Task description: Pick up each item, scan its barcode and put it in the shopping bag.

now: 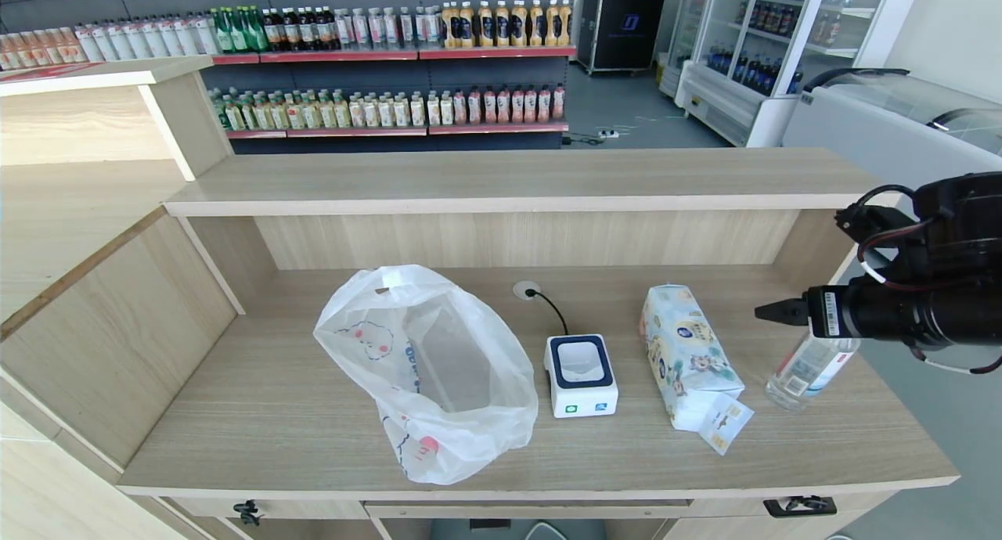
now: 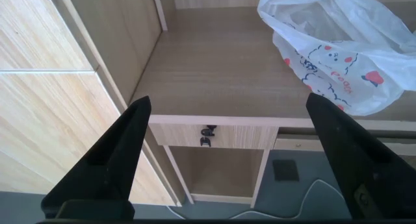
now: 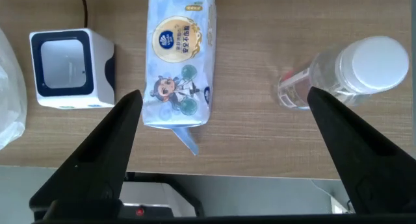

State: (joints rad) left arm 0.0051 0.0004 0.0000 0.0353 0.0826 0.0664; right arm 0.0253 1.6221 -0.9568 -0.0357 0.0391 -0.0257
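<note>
A white printed shopping bag [image 1: 427, 368] lies open on the wooden counter [image 1: 274, 415], left of centre. Right of it sits the white barcode scanner [image 1: 581, 374], window facing up. A blue patterned tissue pack [image 1: 689, 356] lies beside the scanner, and a clear water bottle [image 1: 806, 368] lies at the far right. My right gripper [image 1: 775, 311] hovers open above the bottle and pack; its wrist view holds the tissue pack [image 3: 179, 62] between the spread fingers [image 3: 97, 159], the scanner left of them and the bottle at the right finger. My left gripper [image 2: 224, 159] hangs open off the counter's front left edge, short of the bag [image 2: 344, 49].
A raised ledge [image 1: 517, 180] walls the counter's back, and a side panel closes the left end. The scanner's black cable [image 1: 552, 305] runs to a hole behind it. Drawers with a key [image 2: 207, 136] sit under the front edge. Bare counter lies left of the bag.
</note>
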